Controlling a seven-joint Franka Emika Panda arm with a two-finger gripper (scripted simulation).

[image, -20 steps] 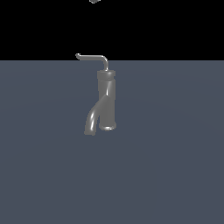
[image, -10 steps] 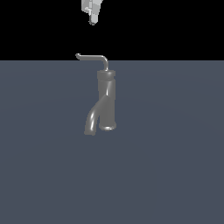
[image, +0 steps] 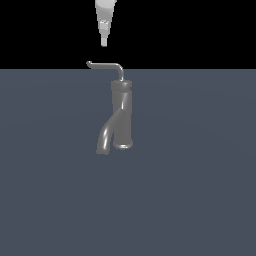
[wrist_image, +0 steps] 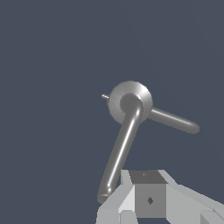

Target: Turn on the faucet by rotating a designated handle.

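- Fingers (image: 104, 42) hung above the handle (image: 106, 65) in the exterior view, apart from it and clamped on nothing; whether they were spread or closed could not be told from either view.
- Fingers pointed straight down, over the middle of the handle's level rod.
- Against the frame half a second earlier, the fingers had come lower, with more of the white wrist body showing at the top edge; the faucet and handle had not moved.
- One handle was seen: a thin grey rod running level from the top of the faucet (image: 121, 115) toward the exterior view's left.
- One faucet stood upright on the bench (image: 200, 190), with one curved spout (image: 107, 135) branching off low toward the exterior view's left.
- From the wrist view the faucet (wrist_image: 130, 101) appeared from above as a round cap, with two rods reaching out from it.
- No writing, label or brand could be read anywhere.
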